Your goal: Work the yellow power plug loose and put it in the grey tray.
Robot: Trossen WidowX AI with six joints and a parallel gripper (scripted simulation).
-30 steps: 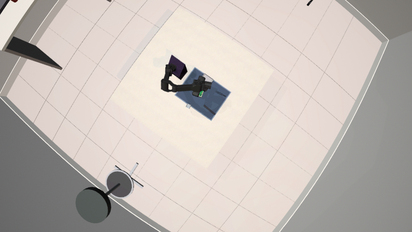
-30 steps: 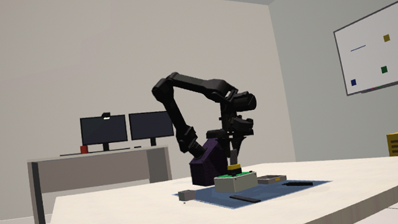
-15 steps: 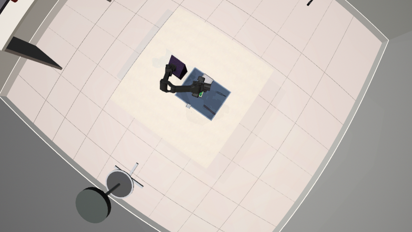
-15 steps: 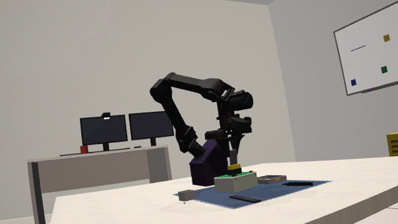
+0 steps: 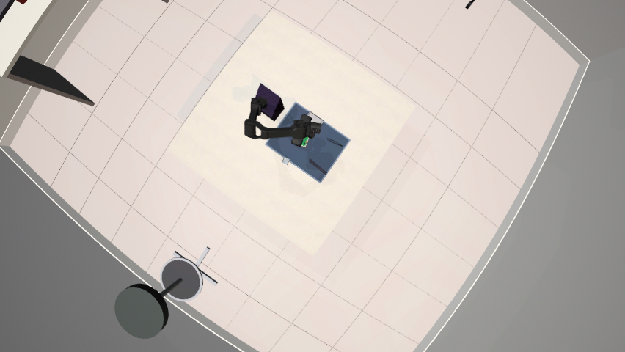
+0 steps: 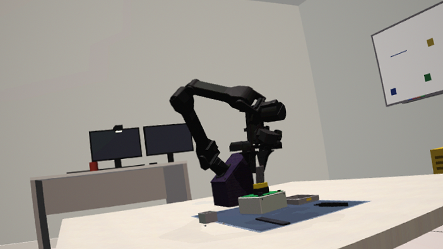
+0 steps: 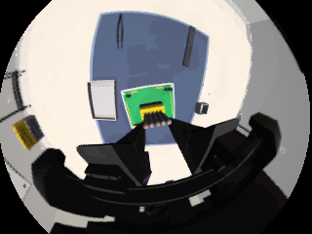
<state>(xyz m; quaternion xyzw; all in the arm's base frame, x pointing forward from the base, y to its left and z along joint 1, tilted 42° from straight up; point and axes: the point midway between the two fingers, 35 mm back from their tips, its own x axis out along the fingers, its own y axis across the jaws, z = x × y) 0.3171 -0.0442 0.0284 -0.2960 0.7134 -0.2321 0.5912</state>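
The yellow power plug (image 6: 260,186) (image 7: 152,106) sits on the black socket (image 6: 261,191) of the green circuit board (image 5: 304,141) (image 6: 247,196) (image 7: 134,97). The board is on top of a pale grey box (image 6: 250,205). My gripper (image 6: 260,181) (image 7: 156,123) is shut on the plug from above, with the dark cables showing between the fingers in the wrist view. Any slight tilt or gap under the plug is too small to tell. The grey tray (image 5: 315,116) (image 6: 293,202) (image 7: 102,99) lies beside the box and has nothing visible in it. The arm hides the plug in the top view.
A blue mat (image 5: 306,152) (image 6: 302,215) (image 7: 151,49) lies under the box and tray. A black bar (image 5: 317,166) (image 6: 272,220) (image 7: 189,46) and dark tweezers (image 5: 334,141) (image 6: 332,204) (image 7: 120,31) lie on it. A small grey block (image 5: 285,160) (image 6: 207,217) (image 7: 202,108) stands at the mat's edge.
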